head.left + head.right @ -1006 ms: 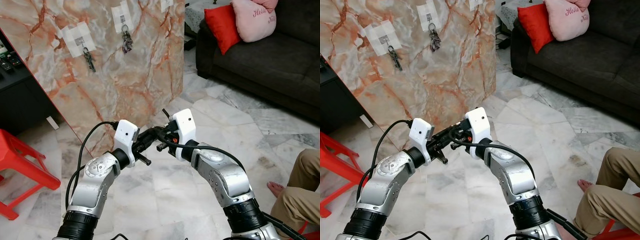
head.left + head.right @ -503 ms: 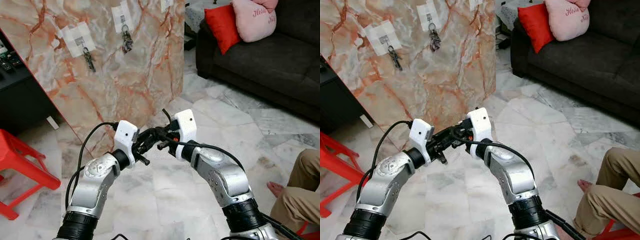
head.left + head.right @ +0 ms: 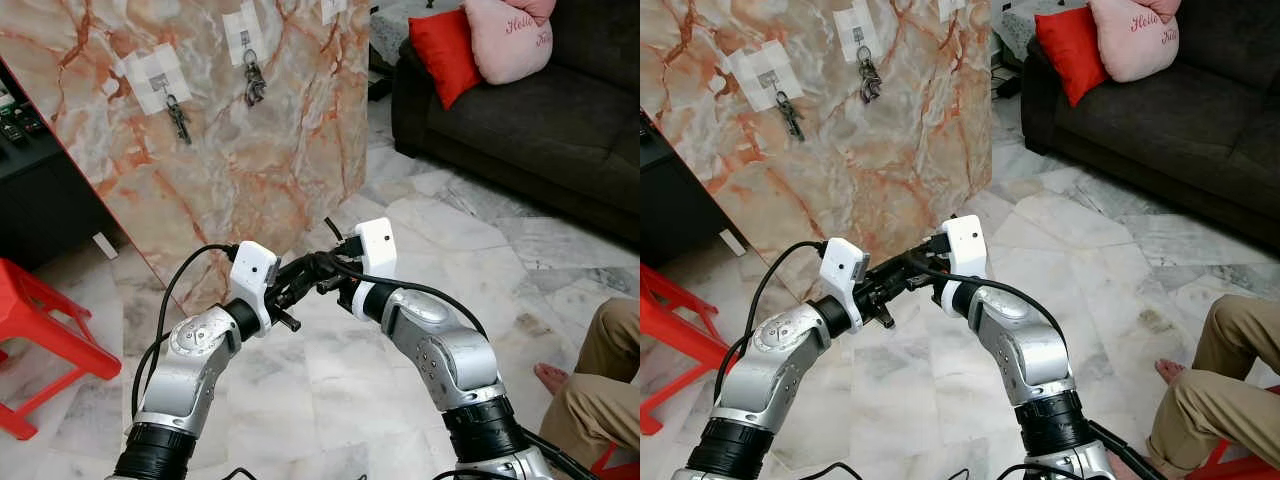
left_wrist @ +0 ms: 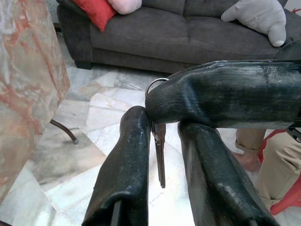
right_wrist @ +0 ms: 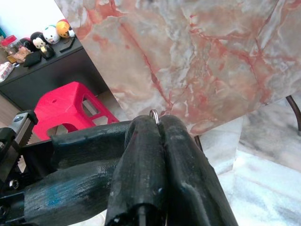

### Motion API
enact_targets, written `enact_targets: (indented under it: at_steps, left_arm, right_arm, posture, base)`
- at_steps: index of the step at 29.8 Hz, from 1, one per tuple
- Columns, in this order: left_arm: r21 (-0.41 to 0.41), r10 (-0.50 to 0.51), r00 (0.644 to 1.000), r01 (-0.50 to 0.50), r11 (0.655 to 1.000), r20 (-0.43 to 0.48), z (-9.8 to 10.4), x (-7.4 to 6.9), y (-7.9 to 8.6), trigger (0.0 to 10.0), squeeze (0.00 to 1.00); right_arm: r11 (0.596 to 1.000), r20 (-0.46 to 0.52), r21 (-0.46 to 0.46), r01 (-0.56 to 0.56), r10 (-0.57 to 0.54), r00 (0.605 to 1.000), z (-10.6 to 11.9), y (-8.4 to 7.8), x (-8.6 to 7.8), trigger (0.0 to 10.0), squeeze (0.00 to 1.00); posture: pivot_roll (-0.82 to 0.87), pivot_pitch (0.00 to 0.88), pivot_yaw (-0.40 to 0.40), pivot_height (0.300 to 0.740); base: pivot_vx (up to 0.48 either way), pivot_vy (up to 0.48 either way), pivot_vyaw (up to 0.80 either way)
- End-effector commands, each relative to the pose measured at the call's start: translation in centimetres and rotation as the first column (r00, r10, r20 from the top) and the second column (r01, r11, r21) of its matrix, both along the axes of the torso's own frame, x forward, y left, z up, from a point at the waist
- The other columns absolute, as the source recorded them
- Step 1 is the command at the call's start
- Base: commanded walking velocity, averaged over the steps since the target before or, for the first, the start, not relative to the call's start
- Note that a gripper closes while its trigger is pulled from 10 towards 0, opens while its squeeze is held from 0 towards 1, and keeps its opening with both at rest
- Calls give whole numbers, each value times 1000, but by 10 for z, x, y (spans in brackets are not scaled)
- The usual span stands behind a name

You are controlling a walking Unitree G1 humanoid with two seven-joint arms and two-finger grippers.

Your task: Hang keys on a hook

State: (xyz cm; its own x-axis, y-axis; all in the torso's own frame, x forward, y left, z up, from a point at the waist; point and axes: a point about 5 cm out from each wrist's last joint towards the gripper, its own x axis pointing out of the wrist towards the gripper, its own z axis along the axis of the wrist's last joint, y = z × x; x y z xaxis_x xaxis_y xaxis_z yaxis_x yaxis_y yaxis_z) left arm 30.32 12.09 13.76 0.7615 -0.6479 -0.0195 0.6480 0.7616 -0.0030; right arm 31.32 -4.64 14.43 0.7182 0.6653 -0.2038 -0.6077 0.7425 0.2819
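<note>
Pinching hard on the key ring, the right end effector [image 5: 157, 141] has its two black fingers pressed together with just the top of the ring [image 5: 154, 113] peeping out between the tips. The left end effector [image 4: 162, 136] sits right against it, fingers parted, and the key [image 4: 160, 153] hangs down in the gap between them with the ring at the top caught under the right fingers. To my eye this is a hand-over in front of the chest, and the key looks to be carried by the right side alone; whether the left fingers touch the blade I cannot tell.

Doing this well, I think, means one side takes a firm hold before the other lets go. The ring should be left free and open, since the ring is what must go over the hook. A grip low on the blade would leave it clear.

Out beyond the arms stands the marble slab [image 3: 250, 150], leaning upright, with taped white patches carrying hooks. Two already hold bunches, one [image 3: 179, 115] to the left and one [image 3: 253, 84] nearer the middle. A third patch [image 3: 333, 9] at the top edge looks bare, so that is probably the target, though it is cut off.

The slab is well apart from the arms, so the robot must step closer. A person's leg [image 3: 600, 370] rests off to the right, near the dark sofa [image 3: 540, 110].
</note>
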Motion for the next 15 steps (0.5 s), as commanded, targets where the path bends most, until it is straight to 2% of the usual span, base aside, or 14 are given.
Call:
enact_targets:
  at_steps: [1, 3, 4, 5, 6, 8, 9, 10, 11, 12, 15]
  left_arm:
    - [-21, -27, 999, 27, 999, 20, 7, -2, -4, 10000, 0]
    - [-17, -43, 999, 43, 999, 12, 6, -3, -5, 10000, 0]
    - [10, -87, 996, 87, 996, 0, 4, -6, -8, 10000, 0]
    - [31, -105, 995, 105, 994, -2, 3, -7, -10, 10000, 220]
    - [38, -105, 994, 105, 994, -6, 2, -7, -10, 10000, 541]
    - [52, -108, 994, 108, 993, -11, 1, -7, -10, 10000, 682]
    - [53, -105, 994, 105, 993, -12, 1, -7, -11, 10000, 647]
    - [57, -98, 995, 99, 993, -17, 0, -6, -10, 10000, 467]
    - [62, -96, 995, 97, 993, -20, -1, -6, -10, 10000, 75]
    - [64, -95, 995, 96, 993, -22, -1, -6, -10, 10000, 0]
    - [70, -97, 995, 99, 993, -30, -1, -6, -10, 10000, 0]
  right_arm:
    - [1000, -25, 10, -8, 8, 1000, -1, 4, 0, 10000, 0]
    - [1000, -26, 9, -4, 4, 1000, -2, 4, 0, 10000, 0]
    - [1000, -23, 5, 4, -4, 1000, -1, 2, 1, 10000, 0]
    - [1000, -17, 0, 8, -8, 1000, 0, 2, 2, 10000, 0]
    - [1000, -15, -2, 9, -9, 1000, 0, 2, 3, 10000, 0]
    - [1000, -12, -2, 9, -9, 1000, 1, 3, 4, 10000, 0]
    - [1000, -11, -2, 8, -8, 1000, 2, 4, 4, 10000, 0]
    - [1000, -10, -1, 7, -7, 1000, 2, 4, 4, 10000, 0]
    - [1000, -8, 0, 5, -5, 1000, 3, 5, 4, 10000, 0]
    - [1000, -7, 0, 4, -4, 1000, 3, 6, 3, 10000, 0]
    - [1000, -5, -6, -3, 3, 1000, 3, 9, 3, 10000, 0]
  posture:
    - [-49, 86, 23, 740]
    - [-50, 86, 23, 740]
    - [-49, 87, 23, 740]
    - [-48, 87, 23, 740]
    - [-48, 87, 23, 740]
    - [-48, 87, 24, 740]
    - [-48, 87, 24, 740]
    - [-48, 87, 24, 740]
    - [-48, 87, 24, 740]
    - [-46, 86, 24, 740]
    - [-47, 86, 25, 740]
  base:
    - [0, 0, 0]
    - [0, 0, 0]
    - [0, 0, 0]
    - [0, 0, 0]
    - [0, 0, 0]
    - [0, 0, 0]
    - [0, 0, 0]
    - [0, 0, 0]
    - [0, 0, 0]
    - [0, 0, 0]
    - [0, 0, 0]
